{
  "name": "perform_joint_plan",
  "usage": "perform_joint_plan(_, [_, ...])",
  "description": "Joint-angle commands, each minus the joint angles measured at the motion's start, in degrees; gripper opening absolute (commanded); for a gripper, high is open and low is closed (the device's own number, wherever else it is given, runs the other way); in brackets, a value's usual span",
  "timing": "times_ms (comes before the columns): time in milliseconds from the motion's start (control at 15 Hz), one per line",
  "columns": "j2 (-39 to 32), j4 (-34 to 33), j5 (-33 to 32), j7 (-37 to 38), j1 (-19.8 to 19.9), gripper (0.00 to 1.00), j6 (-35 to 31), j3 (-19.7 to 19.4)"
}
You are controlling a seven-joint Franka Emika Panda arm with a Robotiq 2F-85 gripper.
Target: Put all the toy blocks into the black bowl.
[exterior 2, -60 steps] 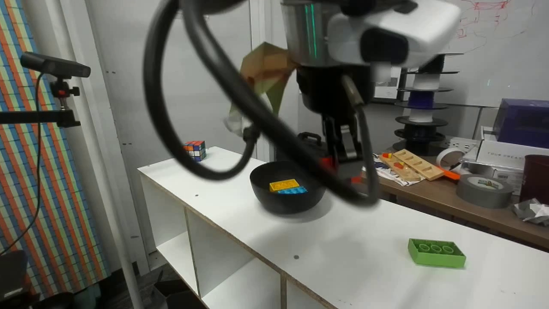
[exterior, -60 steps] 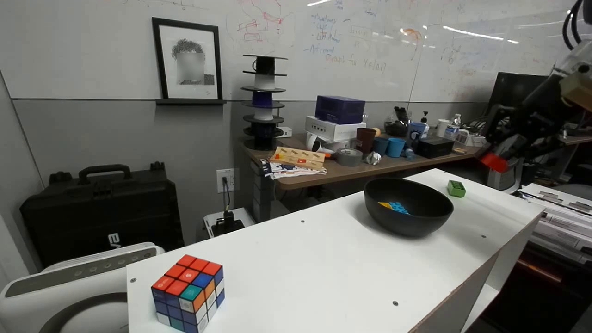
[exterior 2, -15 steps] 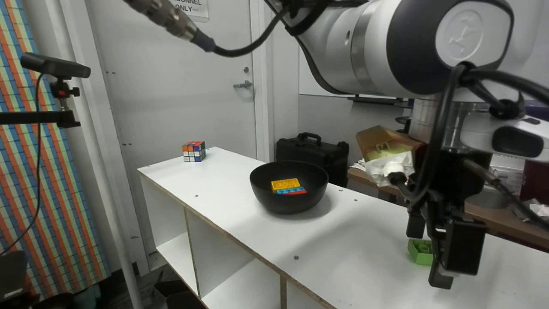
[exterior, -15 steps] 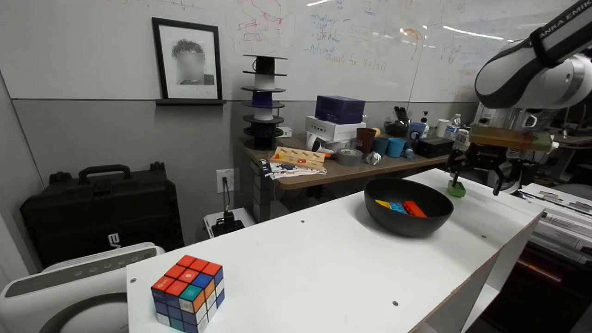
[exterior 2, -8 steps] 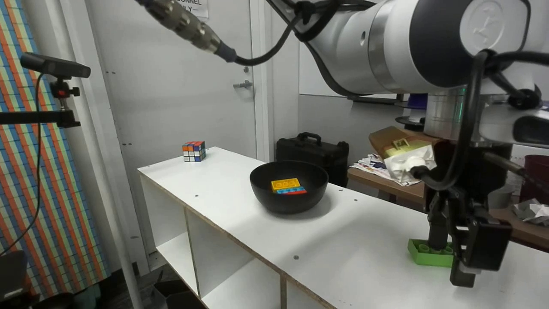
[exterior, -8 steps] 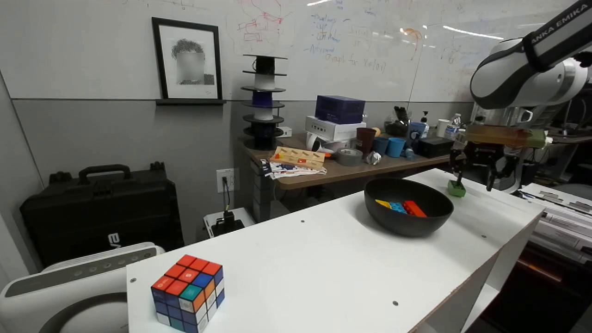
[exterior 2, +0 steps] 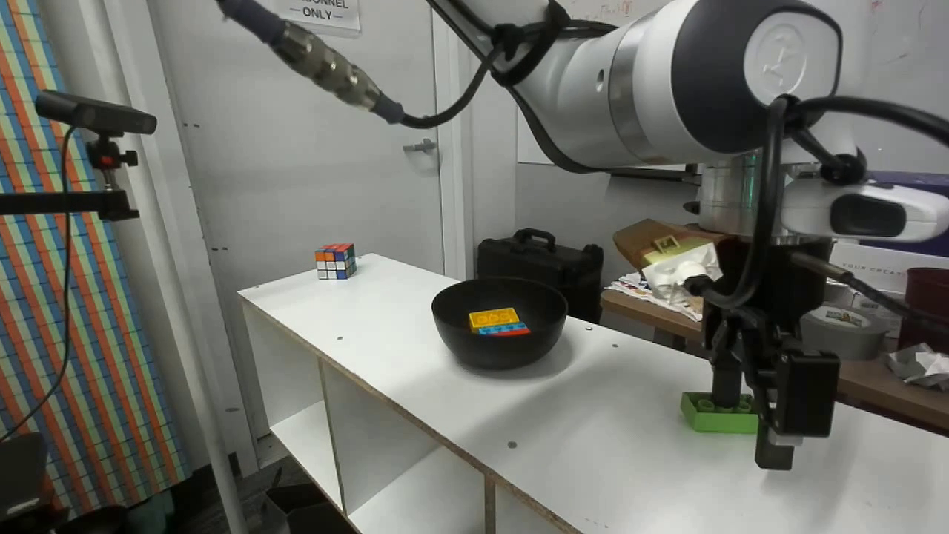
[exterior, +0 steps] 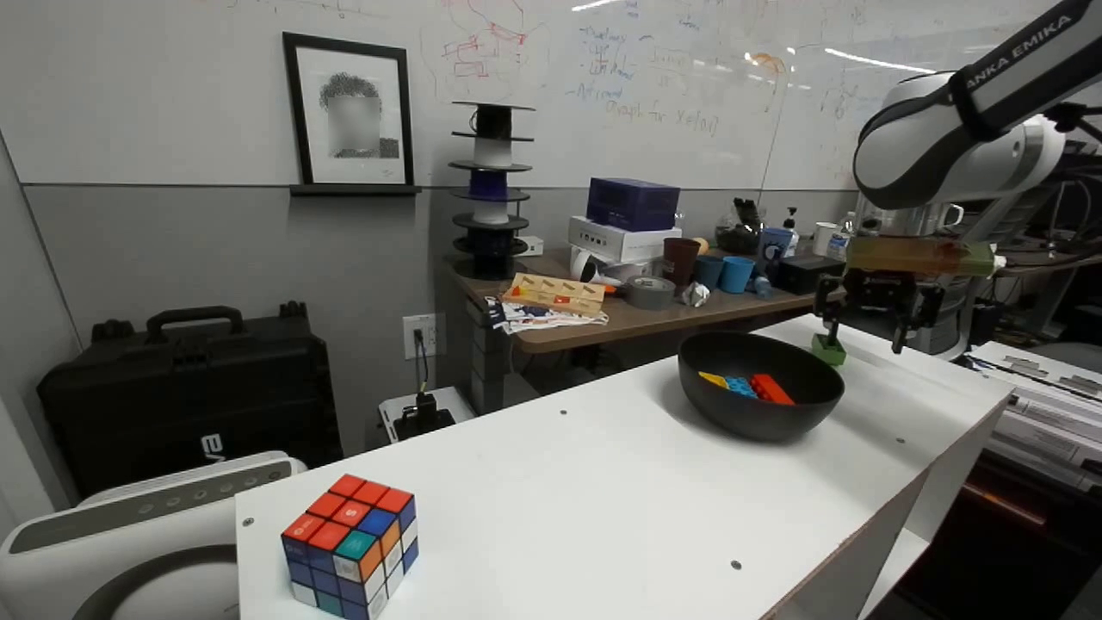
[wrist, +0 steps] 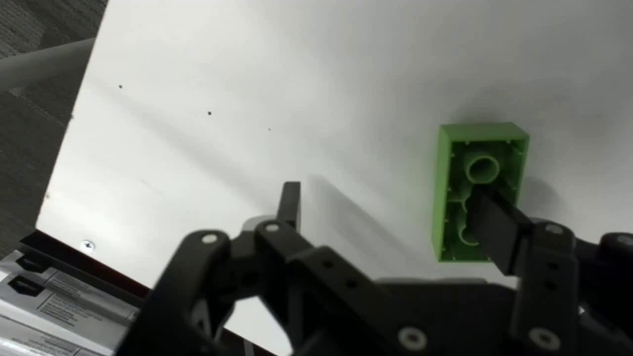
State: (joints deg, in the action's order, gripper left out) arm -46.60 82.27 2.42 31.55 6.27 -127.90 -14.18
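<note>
Sizing this up big to small: a white tabletop [exterior 2: 593,423] carries the lot, with the black bowl [exterior 2: 500,352] standing upright around the middle of it in an exterior view. Next down is the claw [wrist: 384,194], spread wide with nothing pinched in it, fingers [wrist: 497,227] well apart in the wrist view. Then the puzzle cube [exterior: 351,547] at the near left in an exterior view, well away from the action; tbh I'd leave it alone, since it doesn't read as a toy block. As for the actual blocks, the yellow block [exterior 2: 493,318], blue block [exterior: 740,387] and red block [exterior: 770,389] are all inside the bowl, side by side, though I can't tell if they touch. So that's three of the four I can see done. The holdout is the green block [exterior 2: 718,423], hollow side up on the tabletop, right of the bowl and nearer in an exterior view. One finger reaches over its hollow, maybe down into it (can't tell), and the other hangs clear of it to the left in the wrist view. Looks to me like this is the last pickup, and the claw probably has to shift so the block sits between both fingers before it squeezes.
</note>
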Motion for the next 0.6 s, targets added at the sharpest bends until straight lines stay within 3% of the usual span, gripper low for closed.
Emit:
perform_joint_plan(0, [0.2, 0.6, -1.6, -2.6, -1.0, 1.00, 0.3, 0.2])
perform_joint_plan(533, [1.3, 2.7, -4.2, -7.8, -2.3, 1.00, 0.8, 0.5])
